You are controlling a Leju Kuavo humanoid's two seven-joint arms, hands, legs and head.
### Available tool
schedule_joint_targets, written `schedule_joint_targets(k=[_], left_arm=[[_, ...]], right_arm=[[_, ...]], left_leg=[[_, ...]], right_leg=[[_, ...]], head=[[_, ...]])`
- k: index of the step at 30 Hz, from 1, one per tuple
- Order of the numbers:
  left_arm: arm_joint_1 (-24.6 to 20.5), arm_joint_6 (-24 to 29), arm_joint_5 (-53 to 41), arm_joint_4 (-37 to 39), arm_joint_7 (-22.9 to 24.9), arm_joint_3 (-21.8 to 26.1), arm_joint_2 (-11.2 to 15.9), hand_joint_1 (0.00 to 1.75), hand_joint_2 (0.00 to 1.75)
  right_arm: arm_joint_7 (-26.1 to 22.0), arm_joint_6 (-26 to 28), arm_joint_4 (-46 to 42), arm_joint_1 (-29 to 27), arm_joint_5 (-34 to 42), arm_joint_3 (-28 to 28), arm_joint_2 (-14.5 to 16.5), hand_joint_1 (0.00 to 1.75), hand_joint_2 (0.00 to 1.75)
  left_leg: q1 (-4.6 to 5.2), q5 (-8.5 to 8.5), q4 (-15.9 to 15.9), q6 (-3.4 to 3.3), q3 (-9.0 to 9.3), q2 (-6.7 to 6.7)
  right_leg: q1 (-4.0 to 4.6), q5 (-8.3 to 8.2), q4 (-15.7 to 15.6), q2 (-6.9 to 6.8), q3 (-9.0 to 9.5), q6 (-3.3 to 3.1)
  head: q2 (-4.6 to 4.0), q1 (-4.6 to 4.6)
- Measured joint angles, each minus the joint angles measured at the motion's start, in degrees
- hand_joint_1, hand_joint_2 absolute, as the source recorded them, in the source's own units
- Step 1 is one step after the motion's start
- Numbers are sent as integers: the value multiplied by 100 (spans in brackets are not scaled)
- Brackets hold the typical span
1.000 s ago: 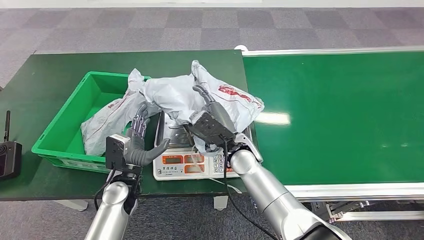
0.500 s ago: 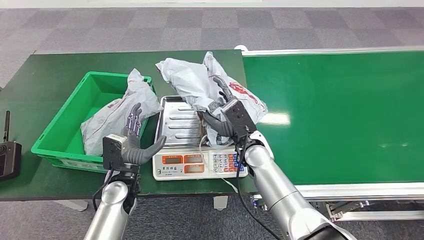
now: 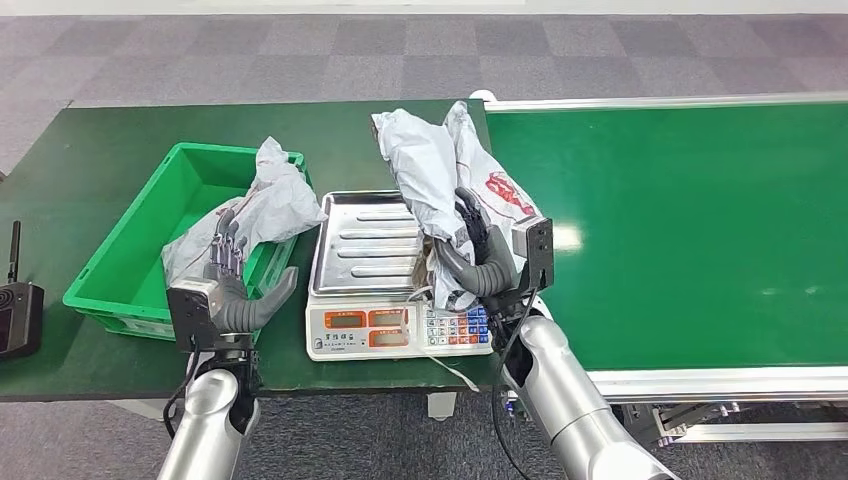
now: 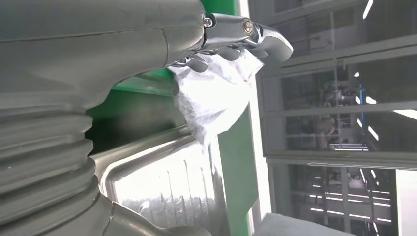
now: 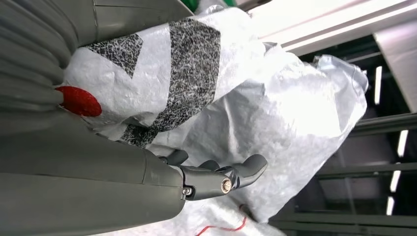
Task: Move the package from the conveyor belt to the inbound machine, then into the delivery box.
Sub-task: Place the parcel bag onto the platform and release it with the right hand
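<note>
Over the right edge of the scale's steel tray (image 3: pixel 362 240), the right hand (image 3: pixel 478 262) grips a grey package (image 3: pixel 440 170), fingers nearly straight against its lower end. The package stands nearly upright, its long axis running up and away from the hand, between tray and conveyor belt (image 3: pixel 690 230). The left hand (image 3: pixel 232 290), fingers spread and holding nothing, hovers beside the green delivery box (image 3: pixel 130 250), where another package (image 3: pixel 255 210) lies. Judged, the tray lies left of the held package.

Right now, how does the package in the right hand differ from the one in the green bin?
The held package is gripped by the right hand and hangs upright beside the scale's tray; the binned package lies slumped in the green bin, unheld. The held package shows bolder red print. Both are crumpled grey-white mailer bags.
</note>
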State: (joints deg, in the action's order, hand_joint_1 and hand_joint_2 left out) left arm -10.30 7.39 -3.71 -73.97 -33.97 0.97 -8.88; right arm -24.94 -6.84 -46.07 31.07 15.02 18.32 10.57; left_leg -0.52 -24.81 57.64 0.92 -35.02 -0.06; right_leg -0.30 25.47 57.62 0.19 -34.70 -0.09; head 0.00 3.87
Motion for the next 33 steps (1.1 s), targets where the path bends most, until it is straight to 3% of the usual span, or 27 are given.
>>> schedule_joint_targets(k=[3,8,16,24,33], left_arm=[[-28,0,-83,-55,65,-7,-3,0,175],[-29,1,-74,-118,143,-21,-4,0,175],[11,-1,-61,-161,161,-21,-6,0,175],[42,-85,-51,-214,162,-21,-16,0,175],[41,-94,-50,-216,162,-21,-34,0,175]], right_arm=[[138,181,0,-14,-520,108,-32,0,175],[663,648,-2,83,-2191,571,-83,0,175],[891,445,98,532,-3671,1417,-80,0,175],[318,410,321,936,-3795,1712,-63,0,175],[265,396,389,1014,-3756,1739,-62,0,175]], left_leg=[[0,0,0,1,1,4],[0,0,0,1,1,5],[0,0,0,1,0,4],[0,0,0,1,1,3],[0,0,0,1,1,3]], right_leg=[[0,0,0,2,0,-1],[0,-1,0,3,1,-1],[1,-1,1,3,1,-1],[0,-1,1,2,2,-1],[1,-1,1,2,2,-1]], head=[[0,0],[0,0],[0,-1],[0,-1],[0,-1]])
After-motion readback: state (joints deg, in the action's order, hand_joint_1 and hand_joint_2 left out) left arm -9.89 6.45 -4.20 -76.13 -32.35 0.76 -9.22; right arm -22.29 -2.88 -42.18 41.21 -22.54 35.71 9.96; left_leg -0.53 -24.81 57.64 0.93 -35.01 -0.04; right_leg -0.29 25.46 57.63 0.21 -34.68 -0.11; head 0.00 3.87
